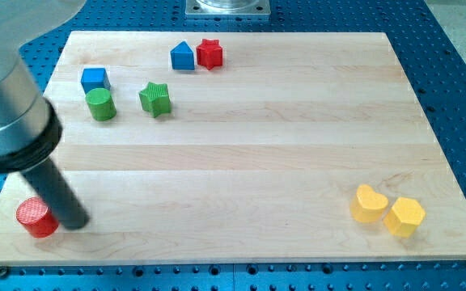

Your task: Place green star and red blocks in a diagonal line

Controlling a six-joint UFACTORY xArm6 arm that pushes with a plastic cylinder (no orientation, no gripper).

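Note:
A green star lies at the upper left of the wooden board. A red star sits near the view's top, touching a blue triangular block on its left. A red cylinder stands at the lower left corner. My tip rests on the board just right of the red cylinder, touching or nearly touching it. The rod and arm rise toward the upper left and hide part of the board's left edge.
A blue cube and a green cylinder sit left of the green star. A yellow heart and a yellow hexagon lie together at the lower right. The board's bottom edge runs close below the red cylinder.

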